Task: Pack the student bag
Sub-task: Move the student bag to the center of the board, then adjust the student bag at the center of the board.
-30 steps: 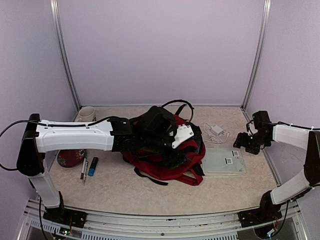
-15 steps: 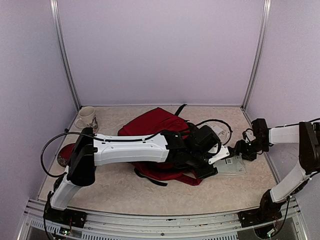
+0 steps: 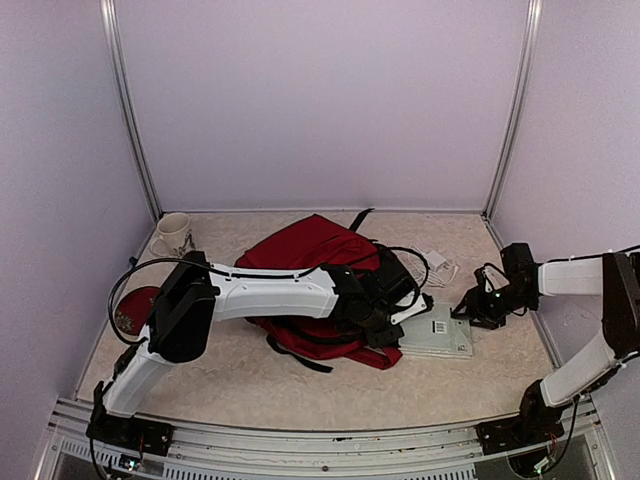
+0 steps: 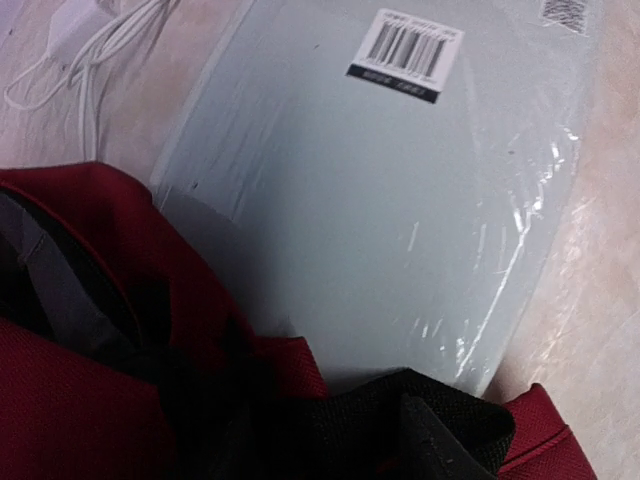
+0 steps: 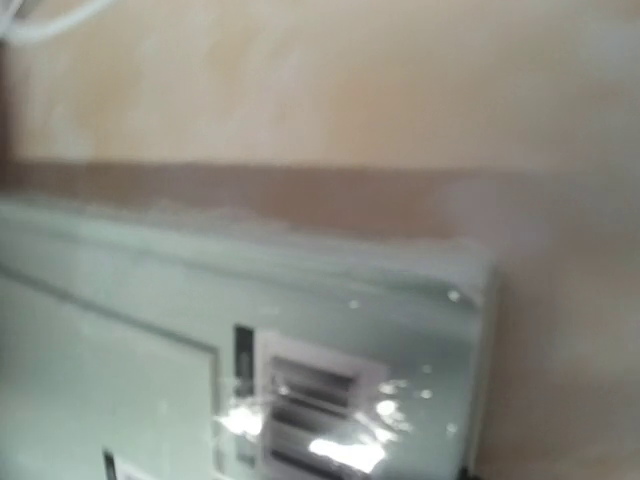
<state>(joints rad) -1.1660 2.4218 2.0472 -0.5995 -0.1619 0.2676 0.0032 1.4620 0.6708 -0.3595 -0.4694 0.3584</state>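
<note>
Just beside left jaws, student bag [image 3: 308, 245]

On the right I see a pale green, shrink-wrapped flat package [image 3: 445, 340] with barcode labels, flat on the table [image 3: 250, 390]. A white charger and cord [image 3: 437, 263] lie just beyond it. Far left stands a mug [image 3: 176, 232], with a red dish [image 3: 128, 308] nearer.
</note>
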